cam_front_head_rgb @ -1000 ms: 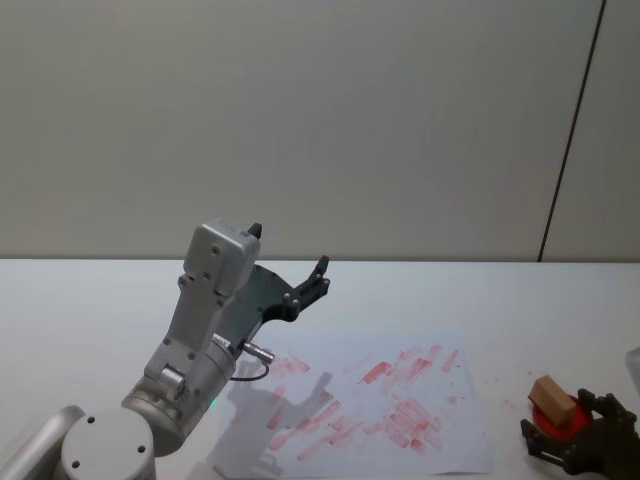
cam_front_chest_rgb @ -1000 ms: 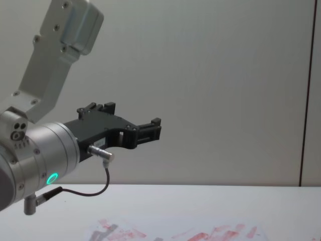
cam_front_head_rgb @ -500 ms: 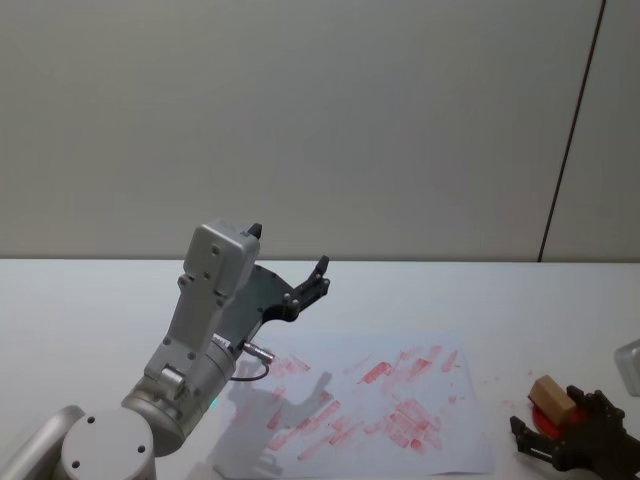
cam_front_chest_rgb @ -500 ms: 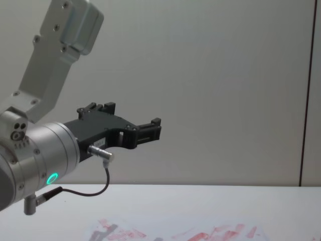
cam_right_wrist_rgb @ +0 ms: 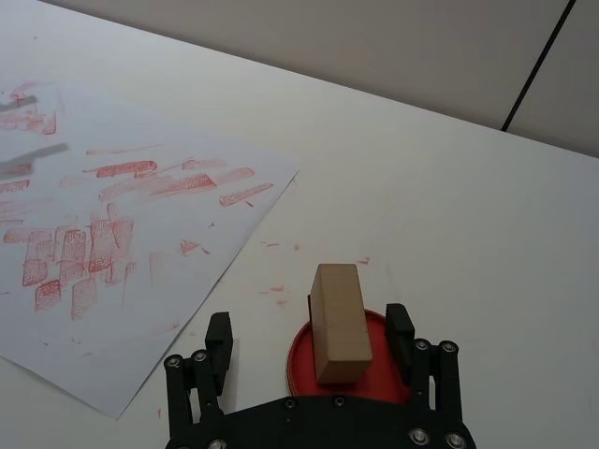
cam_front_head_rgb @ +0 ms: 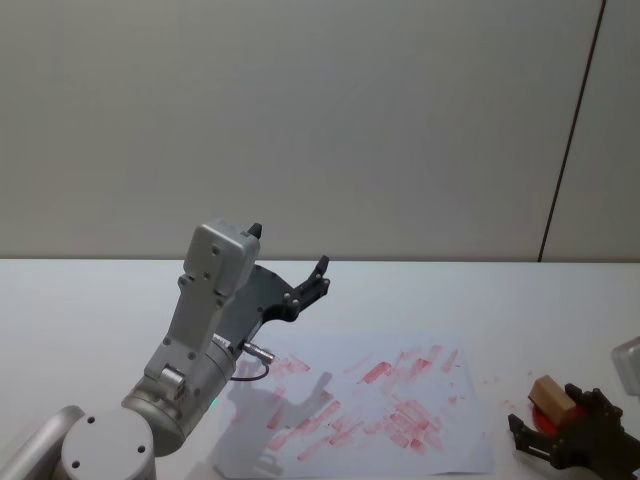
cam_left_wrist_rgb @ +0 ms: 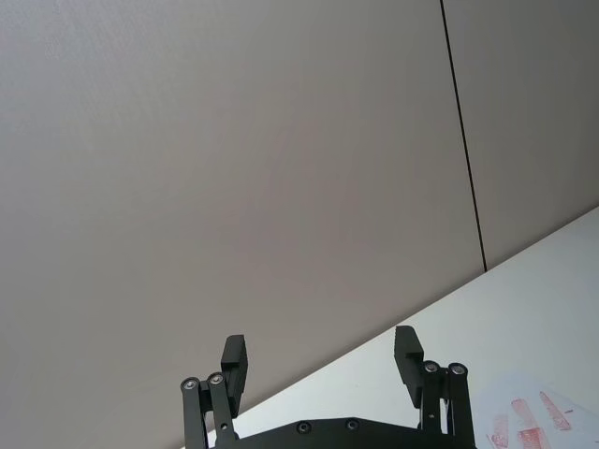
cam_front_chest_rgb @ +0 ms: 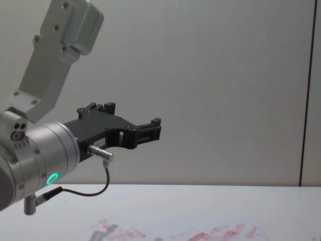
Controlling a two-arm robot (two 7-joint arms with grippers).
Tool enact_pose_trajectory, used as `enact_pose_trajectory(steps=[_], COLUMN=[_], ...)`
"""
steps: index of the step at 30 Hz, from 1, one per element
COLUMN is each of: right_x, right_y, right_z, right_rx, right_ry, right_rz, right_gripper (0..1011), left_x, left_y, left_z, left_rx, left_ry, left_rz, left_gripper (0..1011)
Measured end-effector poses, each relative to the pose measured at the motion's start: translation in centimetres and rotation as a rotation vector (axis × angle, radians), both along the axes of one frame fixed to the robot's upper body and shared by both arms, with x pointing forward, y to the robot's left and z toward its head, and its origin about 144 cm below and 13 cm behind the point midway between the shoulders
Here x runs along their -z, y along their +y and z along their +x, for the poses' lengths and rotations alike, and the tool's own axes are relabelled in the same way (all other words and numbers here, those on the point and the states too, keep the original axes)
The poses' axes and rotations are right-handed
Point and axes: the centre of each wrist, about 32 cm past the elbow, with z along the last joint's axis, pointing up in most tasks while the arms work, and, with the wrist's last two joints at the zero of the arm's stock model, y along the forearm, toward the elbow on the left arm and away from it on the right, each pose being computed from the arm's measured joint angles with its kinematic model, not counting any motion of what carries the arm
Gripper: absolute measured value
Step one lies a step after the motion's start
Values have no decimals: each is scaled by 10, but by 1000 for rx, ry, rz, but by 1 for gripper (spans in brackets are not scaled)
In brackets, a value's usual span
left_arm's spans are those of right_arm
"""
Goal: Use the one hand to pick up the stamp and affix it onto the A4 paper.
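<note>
The right gripper [cam_right_wrist_rgb: 310,335] was parked low over the table [cam_right_wrist_rgb: 449,187] on the robot's right side. Its jaws were spread wide, with one finger [cam_right_wrist_rgb: 220,339] sitting on each side of the stamp [cam_right_wrist_rgb: 337,323]. A gap looked to be left on both sides, so nothing was being pinched. The near end of the block was in view above the gripper body, which bears that out.

The stamp itself was laid on its side on a round red ink pad [cam_right_wrist_rgb: 298,365], between the fingers. Pad and stamp were placed on the bare tabletop just beside the right edge of the A4 paper [cam_right_wrist_rgb: 112,234], not on it. The sheet was laid flat and was plastered with red stamp marks and smears, with a few stray red specks scattered on the table between it and the pad.

Over on the robot's left, the left gripper [cam_left_wrist_rgb: 321,355] was held up well clear of the table. Its jaws were also spread apart with nothing between them, and it was pointed toward the plain wall [cam_left_wrist_rgb: 281,140].
</note>
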Motion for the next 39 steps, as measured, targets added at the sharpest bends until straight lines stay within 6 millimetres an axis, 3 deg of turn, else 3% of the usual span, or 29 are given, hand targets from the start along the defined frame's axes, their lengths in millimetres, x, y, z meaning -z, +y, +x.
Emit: enact_pose_trajectory(steps=[12,16,30,35,39], right_x=[1,1,1,1,1], right_y=[1,1,1,1,1], right_z=[0,-1,-1,-1,-1], right_rx=[2,3,4,4,4], right_ry=[-10,-12,-16,-17,-17], right_rz=[-1,-1,0,0,0], right_gripper=[1001,942,547,345,275], left_x=[0,0,0,0,0], left_y=[0,0,0,0,0], left_z=[0,0,0,0,0], left_rx=[0,0,0,0,0], left_ry=[0,0,0,0,0], left_rz=[0,0,0,0,0], left_gripper=[1002,1002,1003,1002,1002])
